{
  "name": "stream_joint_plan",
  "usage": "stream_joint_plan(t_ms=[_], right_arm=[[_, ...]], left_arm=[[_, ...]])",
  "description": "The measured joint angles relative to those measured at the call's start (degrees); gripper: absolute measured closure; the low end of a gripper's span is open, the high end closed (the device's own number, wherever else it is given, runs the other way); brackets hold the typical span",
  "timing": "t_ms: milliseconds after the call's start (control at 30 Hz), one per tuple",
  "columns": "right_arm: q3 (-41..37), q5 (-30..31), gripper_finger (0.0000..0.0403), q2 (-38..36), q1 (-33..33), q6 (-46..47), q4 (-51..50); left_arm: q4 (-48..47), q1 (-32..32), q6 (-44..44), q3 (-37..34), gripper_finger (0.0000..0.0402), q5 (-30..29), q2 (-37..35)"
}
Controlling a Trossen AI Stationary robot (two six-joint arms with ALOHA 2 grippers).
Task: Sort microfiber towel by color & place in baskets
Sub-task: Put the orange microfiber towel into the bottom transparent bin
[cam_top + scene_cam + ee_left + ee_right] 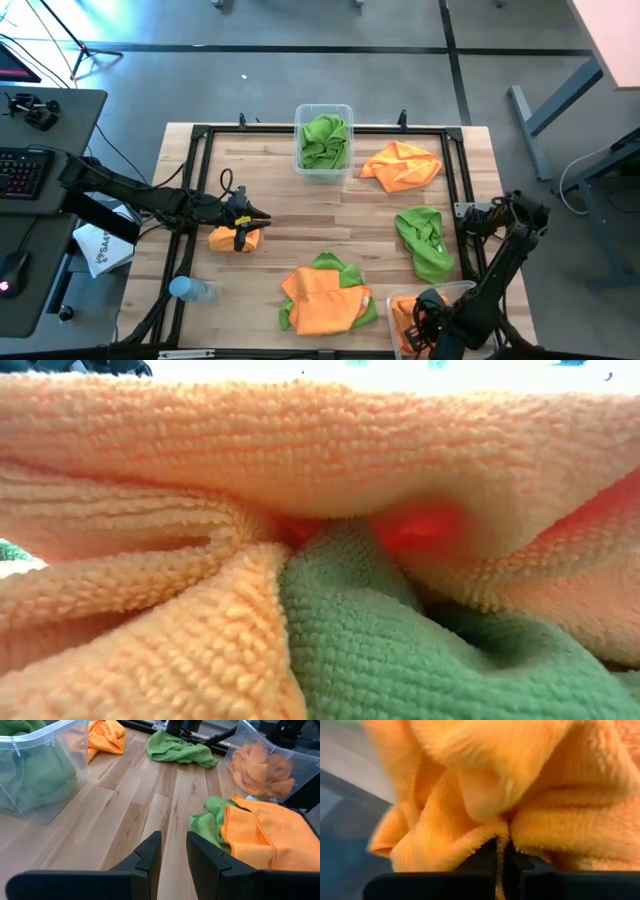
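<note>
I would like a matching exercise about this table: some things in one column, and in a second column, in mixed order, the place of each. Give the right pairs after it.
Things
1. far basket
2. near basket
3. left gripper
4. blue-capped bottle

Places or contents
A. lies near the table's near-left corner
B. holds green towels
C. hangs over a small orange towel on the left half
D. holds orange towels, under the right gripper

Pairs: 1-B, 2-D, 3-C, 4-A

"SAF" on white paper bag [103,249]
</note>
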Motion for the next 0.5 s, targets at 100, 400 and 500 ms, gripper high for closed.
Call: stream_joint_plan(t_ms=[100, 400, 500], right_arm=[[0.8, 2.7, 0.0402, -1.4, 0.0, 0.6, -2.1], [1.4, 4.4, 0.0401, -5.2, 0.0, 0.9, -4.1], [1.4, 4.4, 0.0384, -6.0, 0.0, 0.9, -4.1]], left_arm=[[0.0, 0.0, 0.3, 0.0, 0.0321, -0.2, 0.0], [0.0, 0.0, 0.3, 0.0, 0.0321, -0.6, 0.0], [-0.1, 0.0, 0.4, 0.0, 0.0321, -0.6, 0.0]])
